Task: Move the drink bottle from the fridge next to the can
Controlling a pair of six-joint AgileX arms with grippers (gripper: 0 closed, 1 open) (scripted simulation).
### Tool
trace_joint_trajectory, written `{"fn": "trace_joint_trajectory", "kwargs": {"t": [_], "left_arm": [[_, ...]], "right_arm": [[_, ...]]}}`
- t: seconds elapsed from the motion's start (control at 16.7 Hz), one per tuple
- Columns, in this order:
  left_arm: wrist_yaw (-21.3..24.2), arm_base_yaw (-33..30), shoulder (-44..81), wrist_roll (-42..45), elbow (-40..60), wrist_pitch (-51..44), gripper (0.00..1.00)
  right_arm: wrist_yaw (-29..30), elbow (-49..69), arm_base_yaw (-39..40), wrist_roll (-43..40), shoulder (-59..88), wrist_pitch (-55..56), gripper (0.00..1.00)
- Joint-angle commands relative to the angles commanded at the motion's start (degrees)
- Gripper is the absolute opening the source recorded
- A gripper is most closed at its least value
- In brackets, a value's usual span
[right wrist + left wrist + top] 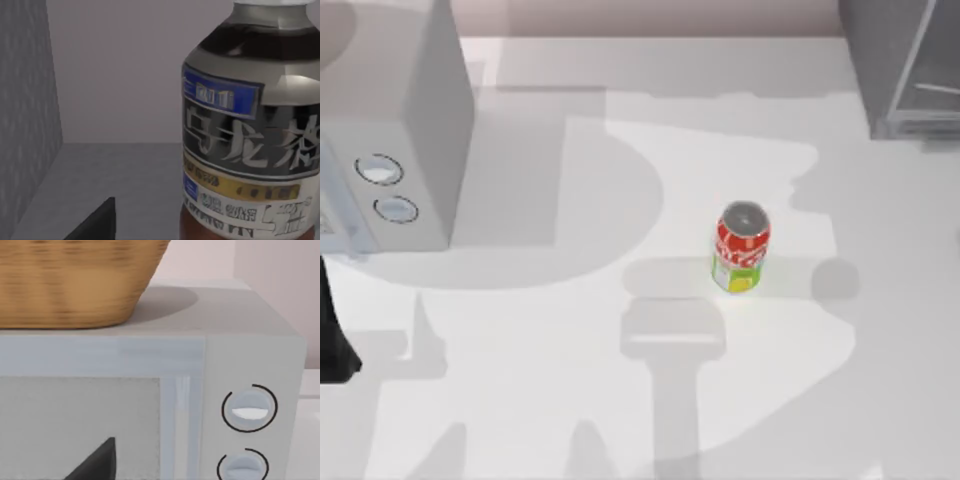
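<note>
The drink bottle (250, 130), with a dark grey label over brown liquid, stands upright on the grey floor inside the fridge (125, 180), close in front of the right wrist camera. My right gripper (160, 235) is open in front of the bottle. One dark fingertip (97, 222) shows beside the bottle, clear of it. In the top view the fridge (905, 70) is the grey cabinet at the back right corner. The can (741, 247), red above and yellow-green below, stands upright near the middle of the table. My left gripper (160, 475) is open and parked at the table's left edge.
A white box with two round dials (390, 130) fills the back left of the table. A wicker basket (75, 280) sits on top of it. The white table (570, 330) spreads around the can, crossed by arm shadows.
</note>
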Motion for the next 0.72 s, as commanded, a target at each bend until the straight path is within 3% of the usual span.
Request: {"fn": "trace_joint_trajectory", "kwargs": {"t": [0.36, 0.72], "left_arm": [[0.0, 0.0, 0.0, 0.0, 0.0, 0.0, 1.0], [0.0, 0.0, 0.0, 0.0, 0.0, 0.0, 1.0]], "right_arm": [[0.2, 0.67, 0.32, -0.01, 0.37, -0.46, 1.0], [1.16, 11.8, 1.07, -0.05, 6.47, -5.32, 1.0]]}}
